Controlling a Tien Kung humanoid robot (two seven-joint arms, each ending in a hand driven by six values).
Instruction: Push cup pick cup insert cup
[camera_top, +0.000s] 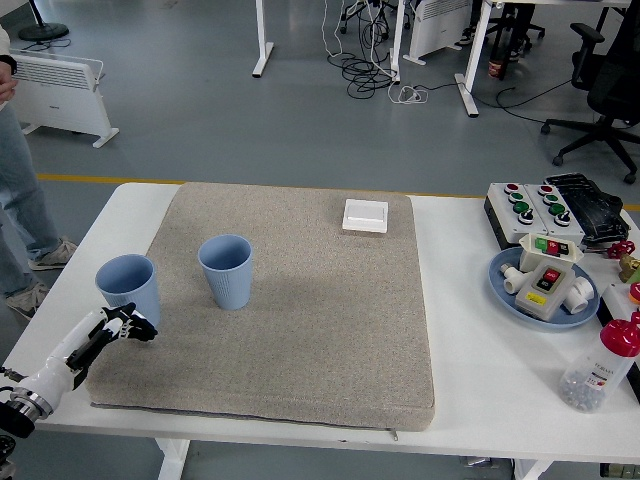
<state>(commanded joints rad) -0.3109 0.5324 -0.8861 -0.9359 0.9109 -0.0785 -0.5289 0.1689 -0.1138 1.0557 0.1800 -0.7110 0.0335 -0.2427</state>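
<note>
Two cups standing apart, nothing stacked yet

Two blue cups are sitting upright on the grey mat (330, 330), and I am reading the job as barely begun. I am watching the left cup (129, 287) standing at the mat's left edge, with the second cup (225, 270) near it to the right, a clear gap showing between them. Neither is sitting inside the other, so the insert is not done, and neither is being lifted.

I am holding the left hand (122, 327) low at the near-left corner of the mat, just below the left cup. Its black fingers (138, 327) are looking curled inward and are clamping on nothing; whether they are touching the cup's base I cannot tell from this angle. The right hand is not showing at all.

I am judging the push as the step in hand, with the pick and the insert both waiting. Everything on the right of the white table (470, 300) is lying well clear of the work, as is the white switch plate (365, 215) near the mat's back right corner: the button boxes (545, 205), the blue dish of parts (545, 285) and the red-capped bottle (600, 368). A person's leg (15, 200) is showing at the far left
</note>
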